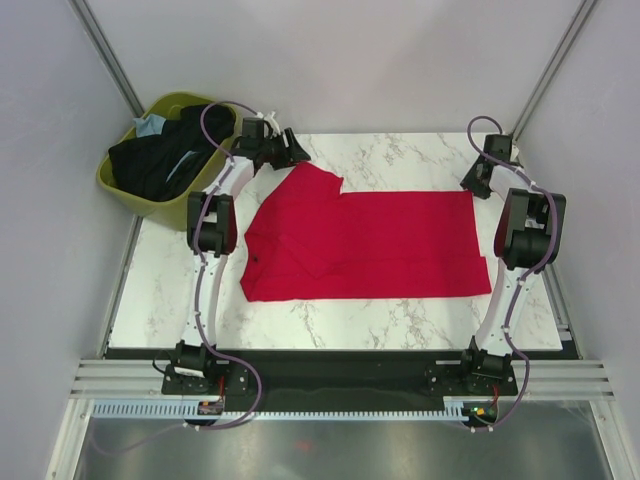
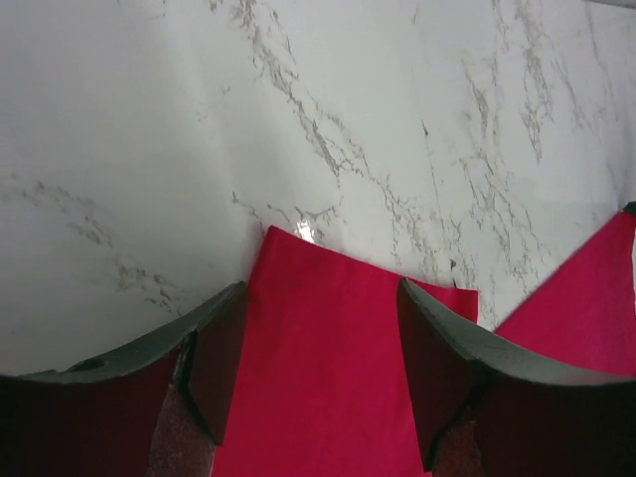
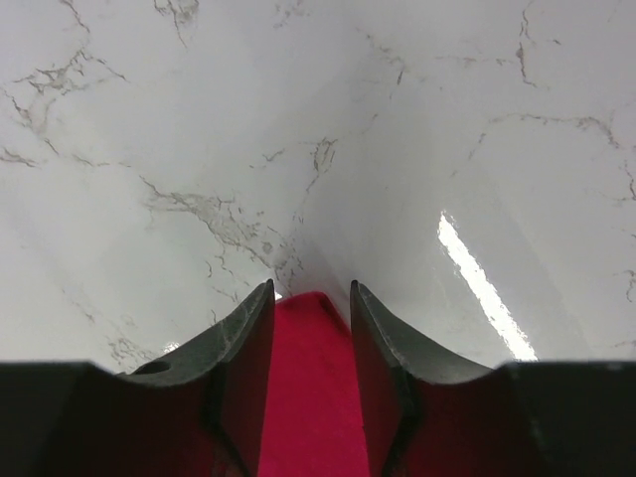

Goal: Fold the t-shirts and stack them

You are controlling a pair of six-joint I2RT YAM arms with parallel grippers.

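Step, as judged: a later fold of the red t-shirt (image 1: 365, 245), soft matte cloth lying flat mid-table on glossy veined marble (image 1: 400, 320).
- Left gripper (image 2: 320, 298), at the shirt's 11 o'clock sleeve: fingers wide apart, straddling cloth.
- Right gripper (image 3: 310, 288), at the 2 o'clock hem corner: fingers narrow around red cloth; whether it is clamped, you cannot tell.
- Next: you need both pinches secure, then an even lift toward 6 o'clock.

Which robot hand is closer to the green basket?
Left. The left gripper sits near the far left corner of the table, just beside the green basket. The right gripper is at the far right corner, across the red t-shirt.
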